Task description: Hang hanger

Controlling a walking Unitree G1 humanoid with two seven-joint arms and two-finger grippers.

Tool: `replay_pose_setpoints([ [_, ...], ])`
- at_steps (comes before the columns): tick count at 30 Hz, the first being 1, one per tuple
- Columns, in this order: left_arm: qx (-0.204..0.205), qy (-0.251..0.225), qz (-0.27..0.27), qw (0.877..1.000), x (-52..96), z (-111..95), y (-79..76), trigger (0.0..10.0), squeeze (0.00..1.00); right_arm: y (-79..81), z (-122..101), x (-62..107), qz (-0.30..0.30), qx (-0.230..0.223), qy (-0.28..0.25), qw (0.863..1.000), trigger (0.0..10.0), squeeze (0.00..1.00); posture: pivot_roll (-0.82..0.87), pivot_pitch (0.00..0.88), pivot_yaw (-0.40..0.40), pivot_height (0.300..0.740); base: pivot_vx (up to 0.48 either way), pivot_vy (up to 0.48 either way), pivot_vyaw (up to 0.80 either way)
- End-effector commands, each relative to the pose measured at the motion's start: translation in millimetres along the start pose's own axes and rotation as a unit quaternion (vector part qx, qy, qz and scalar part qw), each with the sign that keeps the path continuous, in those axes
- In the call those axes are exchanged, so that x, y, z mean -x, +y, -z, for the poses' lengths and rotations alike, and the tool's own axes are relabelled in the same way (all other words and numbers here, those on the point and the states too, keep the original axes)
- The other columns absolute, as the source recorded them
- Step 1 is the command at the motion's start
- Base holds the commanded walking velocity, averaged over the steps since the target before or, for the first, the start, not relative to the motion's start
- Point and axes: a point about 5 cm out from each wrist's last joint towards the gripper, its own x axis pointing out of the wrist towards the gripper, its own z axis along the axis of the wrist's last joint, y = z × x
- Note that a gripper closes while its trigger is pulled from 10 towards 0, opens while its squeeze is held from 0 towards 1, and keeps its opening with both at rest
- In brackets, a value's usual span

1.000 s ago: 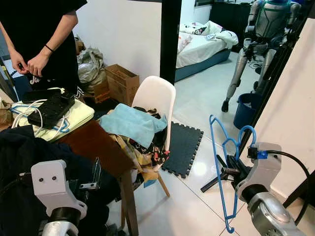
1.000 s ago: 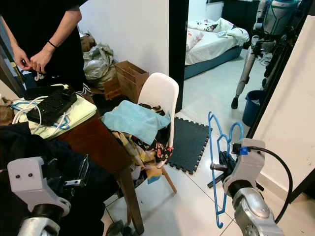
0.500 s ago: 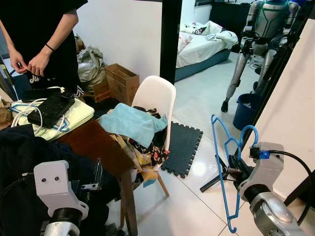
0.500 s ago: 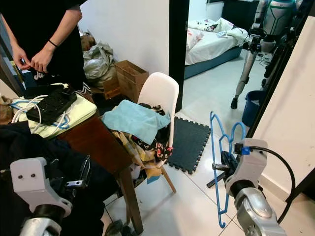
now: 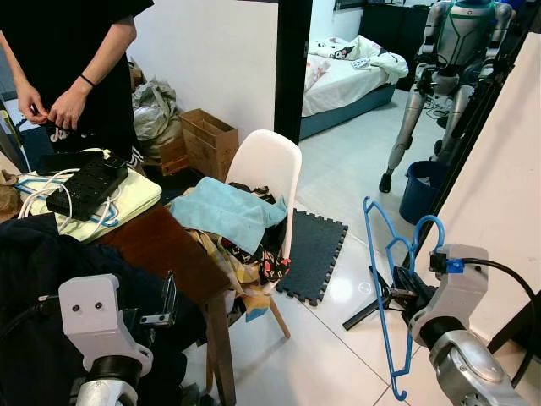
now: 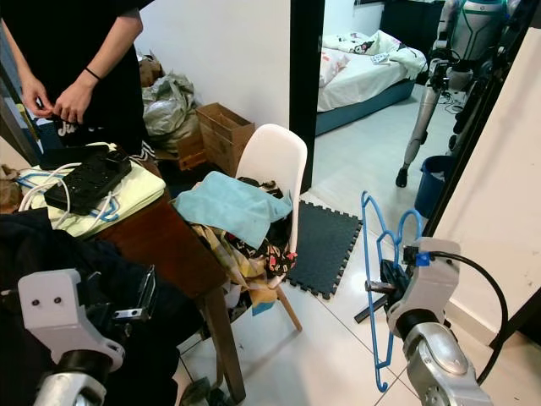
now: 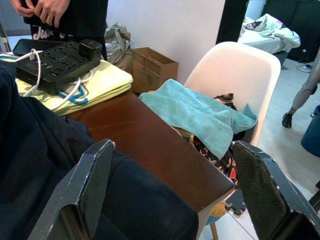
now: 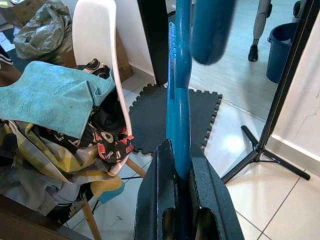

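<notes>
A blue plastic hanger hangs upright in my right gripper, which is shut on its stem low on the right, above the white tiled floor. In the right wrist view the hanger's blue bar runs up between the two black fingers. A black stand's pole rises just beyond the hanger, by a white wall panel. My left gripper sits low on the left over dark clothing, its fingers spread wide with nothing between them.
A brown table holds a power strip on a yellow cloth. A white chair piled with clothes and a teal towel stands ahead. A person stands behind the table. Foam mat, blue bucket, another robot, bed beyond.
The right gripper and the hanger have barely moved. The left arm has barely moved. The person's hands have shifted a little.
</notes>
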Motion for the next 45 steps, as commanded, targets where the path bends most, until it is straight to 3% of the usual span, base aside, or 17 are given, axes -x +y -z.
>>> replay_pose_setpoints([
  [1,-0.008,0.004,-0.004,1.000,-0.9,1.7,0.9,10.0,0.00,0.8,0.9,-2.4,-0.001,-0.001,0.001,1.000,10.0,0.00,-0.08,0.000,-0.005,0.740,0.000,0.000,0.00],
  [45,-0.015,0.000,-0.011,1.000,2.1,-0.2,-1.4,10.0,0.00,-2.9,0.7,-1.5,-0.002,0.001,0.003,1.000,10.0,0.00,-0.06,0.000,-0.027,0.740,0.000,0.000,0.00],
])
